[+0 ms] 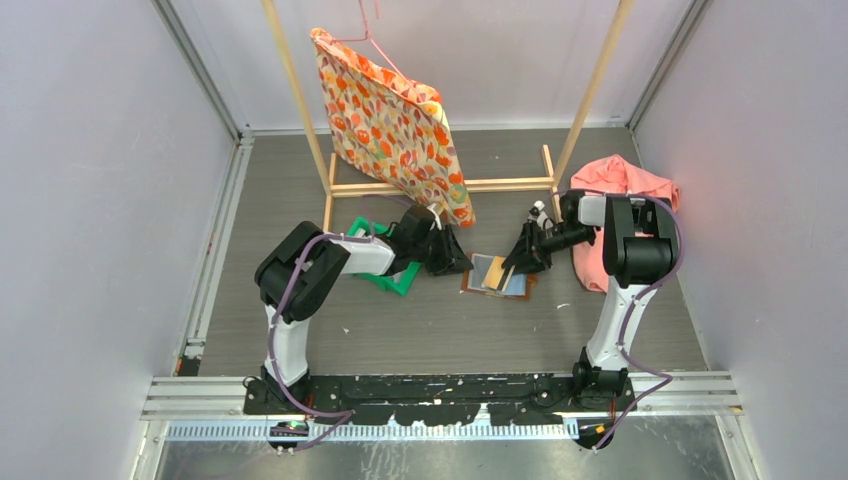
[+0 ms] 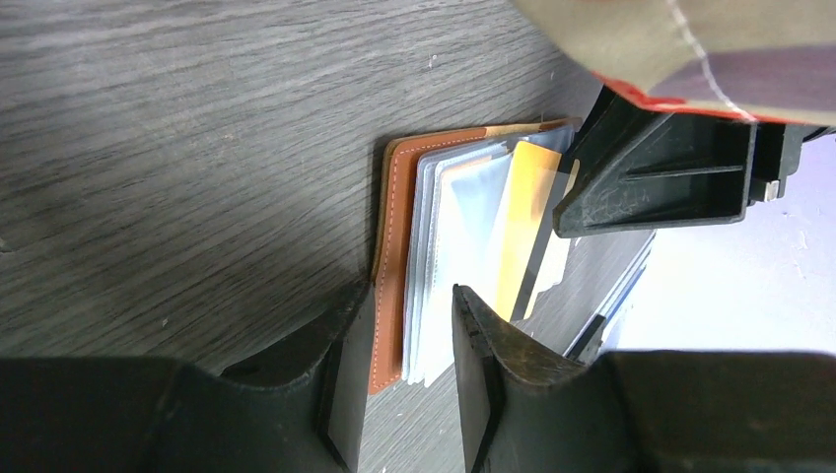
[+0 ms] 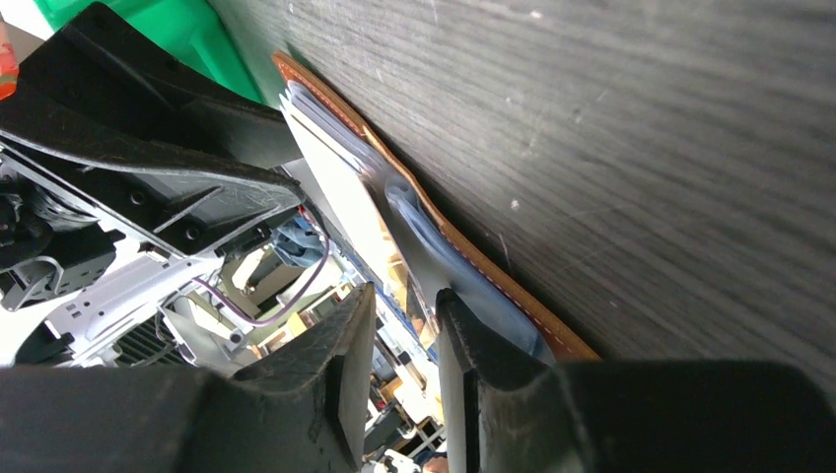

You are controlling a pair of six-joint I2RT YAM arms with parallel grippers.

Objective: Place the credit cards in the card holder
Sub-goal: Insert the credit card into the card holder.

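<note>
Brown leather bifold card holder [image 2: 386,256] lying open on grey wood-grain table [image 2: 197,148], left gripper [image 2: 409,305] part open at its cover and clear sleeves. Right gripper [image 3: 404,296] closing on gold-yellow plastic credit card [image 2: 527,217], apparently partway into a sleeve. Other cards not discernible.

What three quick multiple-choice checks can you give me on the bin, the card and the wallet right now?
1. The green bin lies: A) left of the wallet, B) right of it, C) on top of it.
2. The card at the right fingers is: A) blue, B) yellow, C) red.
3. The wallet is: A) snapped shut, B) open, C) inside the bin.
Answers: 1 A, the top view shows it left; 2 B, yellow in the left wrist view; 3 B, its clear sleeves lie exposed.
</note>
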